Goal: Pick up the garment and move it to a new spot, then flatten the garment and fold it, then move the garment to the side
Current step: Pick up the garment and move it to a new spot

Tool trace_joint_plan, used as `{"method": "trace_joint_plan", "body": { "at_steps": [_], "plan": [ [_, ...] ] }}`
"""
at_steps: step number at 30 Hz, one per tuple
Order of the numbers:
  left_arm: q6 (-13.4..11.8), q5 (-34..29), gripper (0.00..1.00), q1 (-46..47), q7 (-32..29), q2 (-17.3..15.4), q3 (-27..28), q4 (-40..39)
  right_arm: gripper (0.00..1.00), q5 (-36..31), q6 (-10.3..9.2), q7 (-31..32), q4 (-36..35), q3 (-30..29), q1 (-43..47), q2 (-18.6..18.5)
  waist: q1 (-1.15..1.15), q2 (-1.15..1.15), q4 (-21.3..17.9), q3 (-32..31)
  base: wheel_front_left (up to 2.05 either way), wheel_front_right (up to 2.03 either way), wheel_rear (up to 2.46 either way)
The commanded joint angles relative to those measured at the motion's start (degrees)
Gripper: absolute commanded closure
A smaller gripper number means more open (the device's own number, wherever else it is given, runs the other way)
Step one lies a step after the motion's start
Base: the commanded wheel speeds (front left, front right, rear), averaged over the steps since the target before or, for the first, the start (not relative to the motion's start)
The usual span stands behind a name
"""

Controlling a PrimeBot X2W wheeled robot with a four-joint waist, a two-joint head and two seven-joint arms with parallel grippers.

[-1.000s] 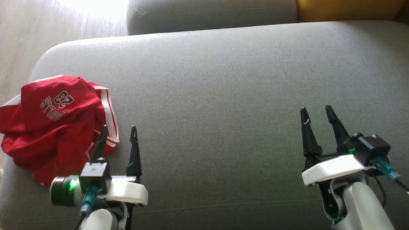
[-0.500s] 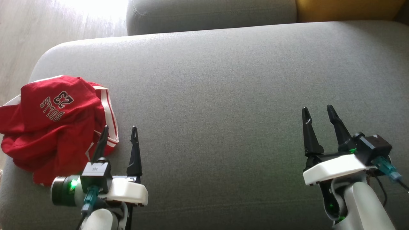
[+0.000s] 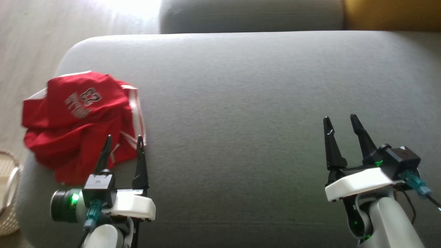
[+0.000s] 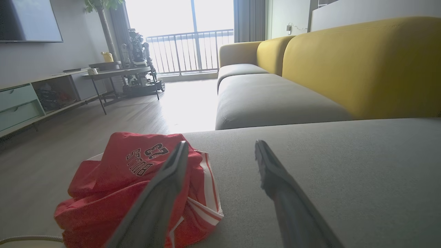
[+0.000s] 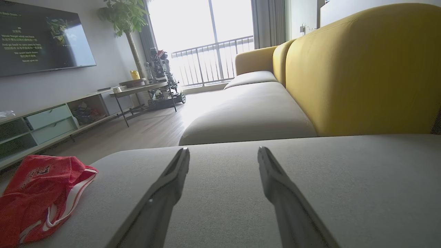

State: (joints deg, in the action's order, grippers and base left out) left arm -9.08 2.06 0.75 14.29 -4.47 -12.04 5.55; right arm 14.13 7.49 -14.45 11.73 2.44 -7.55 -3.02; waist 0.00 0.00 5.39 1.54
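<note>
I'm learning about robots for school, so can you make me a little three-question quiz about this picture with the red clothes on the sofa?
1. True or false: the left end effector is shut on the red garment.
2. On the grey seat, the garment lies: A crumpled, B neatly folded, C spread flat.
3. Fill in: the number printed on the garment is ___.
Key: 1 false, it is open; 2 A; 3 23.

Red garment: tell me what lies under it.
The red garment lies crumpled on the grey cushion, at its left end. Anything beneath the bunched folds is covered and cannot be seen.
</note>
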Motion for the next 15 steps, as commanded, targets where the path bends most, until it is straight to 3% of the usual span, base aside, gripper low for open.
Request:
{"method": "trace_joint_plan", "body": {
  "at_steps": [1,15],
  "plan": [
    [-0.26,-0.44,0.00,1.92,0.71,0.04,2.26,-2.04,0.00,0.23,0.00,-0.55,-2.10,1.66,-1.47,0.14,0.00,0.00,1.88,0.01,0.00,0.00,0.00],
    [0.17,-0.65,0.00,-0.62,0.71,-0.49,4.25,-2.31,0.00,1.20,0.00,-0.55,-1.62,3.93,-0.06,0.14,0.00,0.00,13.76,-1.35,0.00,0.00,0.00]
  ]
}}
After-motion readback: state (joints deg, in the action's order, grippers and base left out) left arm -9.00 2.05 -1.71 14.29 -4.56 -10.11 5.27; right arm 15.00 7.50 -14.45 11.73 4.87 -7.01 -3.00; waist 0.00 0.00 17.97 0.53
